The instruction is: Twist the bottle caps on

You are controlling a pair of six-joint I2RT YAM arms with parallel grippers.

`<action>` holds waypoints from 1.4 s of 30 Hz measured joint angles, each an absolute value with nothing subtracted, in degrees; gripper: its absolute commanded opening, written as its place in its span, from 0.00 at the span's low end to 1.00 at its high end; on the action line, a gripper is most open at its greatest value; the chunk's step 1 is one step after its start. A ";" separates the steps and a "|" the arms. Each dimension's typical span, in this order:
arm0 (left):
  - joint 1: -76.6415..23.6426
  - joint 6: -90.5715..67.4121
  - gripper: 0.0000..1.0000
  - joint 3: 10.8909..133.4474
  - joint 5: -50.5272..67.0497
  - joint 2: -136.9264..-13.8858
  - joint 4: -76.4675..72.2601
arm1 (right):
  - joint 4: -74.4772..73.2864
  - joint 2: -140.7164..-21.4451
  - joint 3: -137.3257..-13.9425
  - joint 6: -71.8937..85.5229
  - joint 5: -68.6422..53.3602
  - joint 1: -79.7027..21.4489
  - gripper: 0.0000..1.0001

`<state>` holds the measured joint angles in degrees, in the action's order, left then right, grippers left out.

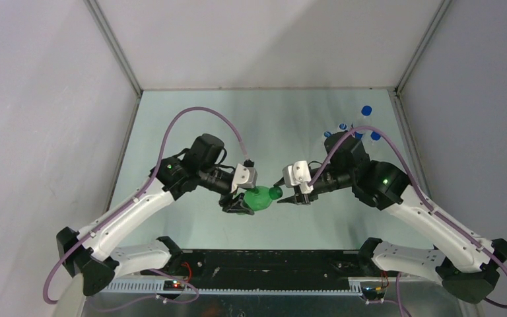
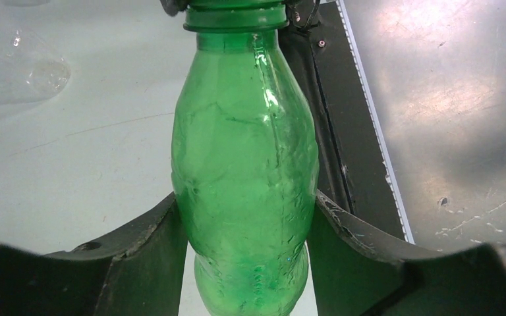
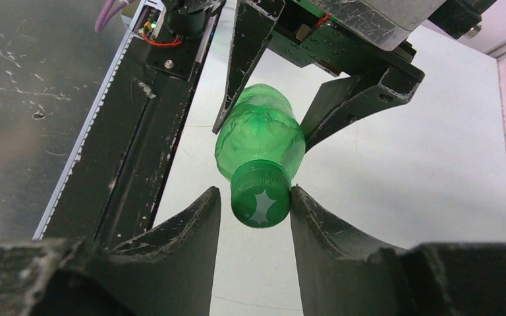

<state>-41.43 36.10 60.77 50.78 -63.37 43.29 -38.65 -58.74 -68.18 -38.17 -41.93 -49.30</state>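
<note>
My left gripper (image 1: pixel 246 202) is shut on the body of the translucent green bottle (image 1: pixel 259 199) and holds it on its side above the table, neck toward the right arm. In the left wrist view the bottle (image 2: pixel 244 151) fills the gap between the fingers. The dark green cap (image 3: pixel 260 197) sits on the bottle's neck. My right gripper (image 1: pixel 292 196) has its jaws on either side of the cap, the right finger (image 3: pixel 316 224) touching it and the left finger a little apart. A clear bottle stands at the back right of the table. The white cap is out of view.
Several clear bottles with bright blue caps (image 1: pixel 356 129) stand at the back right of the table. The black base rail (image 1: pixel 264 264) runs along the near edge below both grippers. Grey walls enclose the table on three sides.
</note>
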 measured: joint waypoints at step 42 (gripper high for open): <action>-70.65 35.03 0.00 37.71 -26.59 -56.07 4.71 | -29.54 -67.07 -63.33 39.92 -25.08 -38.61 0.46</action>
